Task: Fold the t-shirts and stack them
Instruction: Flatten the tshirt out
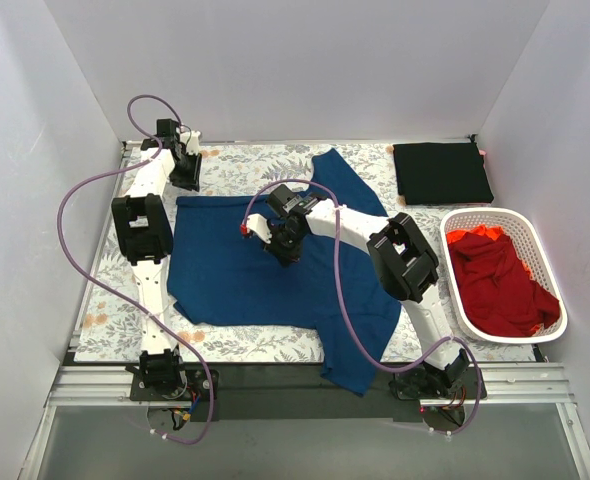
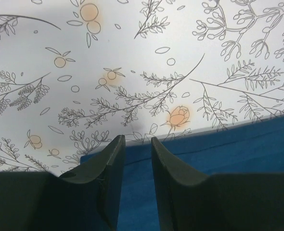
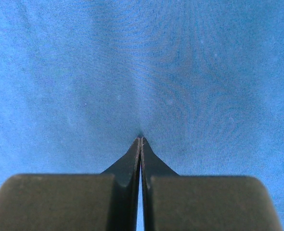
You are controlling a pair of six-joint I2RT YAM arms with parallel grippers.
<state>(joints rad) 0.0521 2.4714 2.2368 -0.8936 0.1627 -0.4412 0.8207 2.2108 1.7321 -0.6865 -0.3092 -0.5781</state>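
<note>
A navy blue t-shirt point(image 1: 235, 270) lies spread flat on the floral table cover point(image 1: 245, 160), with one sleeve hanging over the near edge. My left gripper point(image 1: 187, 178) hovers at the shirt's far left corner. In the left wrist view it point(image 2: 137, 140) is narrowly open and empty, above the shirt's edge point(image 2: 238, 144). My right gripper point(image 1: 287, 250) is on the shirt's middle. In the right wrist view it point(image 3: 140, 139) is shut, with its tips pressed onto the blue cloth point(image 3: 204, 72). A folded black t-shirt point(image 1: 441, 172) lies at the back right.
A white slotted basket point(image 1: 453, 290) stands at the right edge and holds a red shirt point(image 1: 500, 285) and an orange one point(image 1: 475, 235). White walls close in the table on three sides. Purple cables loop beside both arms.
</note>
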